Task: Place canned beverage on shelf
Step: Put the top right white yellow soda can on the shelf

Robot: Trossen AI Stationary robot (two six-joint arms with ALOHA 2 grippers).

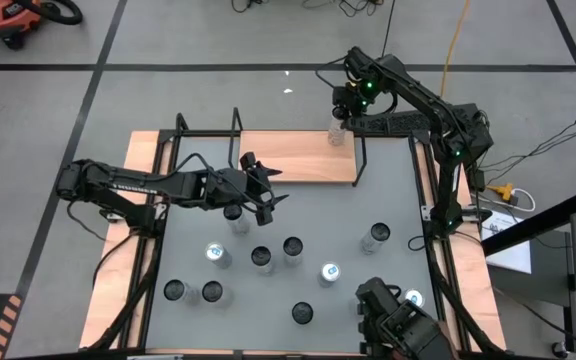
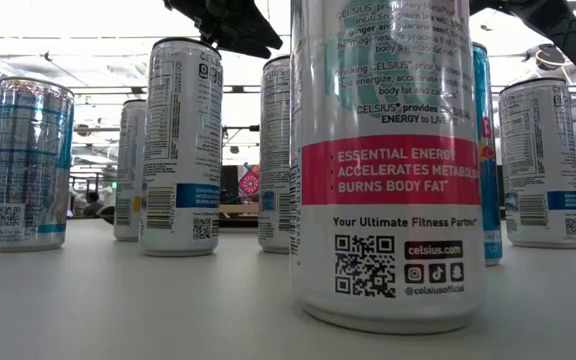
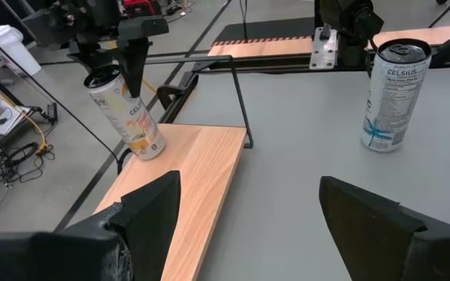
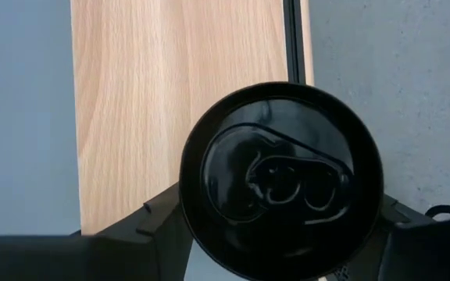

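While the right gripper (image 1: 340,122) has its fingers around a tilted can (image 3: 125,114) at the shelf's (image 1: 288,160) far right end, whether they clamp it is unclear. The left gripper (image 1: 266,192) hangs open over the tabletop (image 1: 388,190) near several cans.

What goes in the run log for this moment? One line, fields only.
right tool: around tilted can on shelf, far end | left tool: open, empty, mid-table | other cans: standing on table
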